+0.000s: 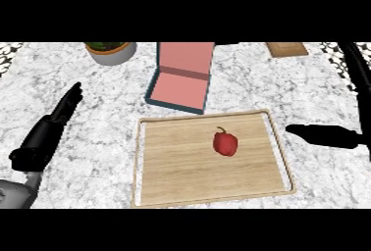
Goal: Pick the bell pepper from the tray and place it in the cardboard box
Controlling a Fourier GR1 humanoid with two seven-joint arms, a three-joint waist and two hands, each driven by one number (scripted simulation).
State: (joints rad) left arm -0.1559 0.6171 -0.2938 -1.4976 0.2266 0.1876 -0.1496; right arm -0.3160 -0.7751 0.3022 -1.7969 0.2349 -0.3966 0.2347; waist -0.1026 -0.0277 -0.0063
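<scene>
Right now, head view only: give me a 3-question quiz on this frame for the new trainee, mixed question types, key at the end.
1. True or false: the red bell pepper lies on the wooden tray.
2. Multiple choice: the open box with the pink inside sits A) beyond the tray's far edge, B) on the tray, C) under the left hand.
3. Short answer: which hand is nearer the pepper, and does it touch it?

Key
1. True.
2. A.
3. The right hand, at the tray's right edge; it does not touch the pepper. The left hand is over the marble counter, left of the tray.
</scene>
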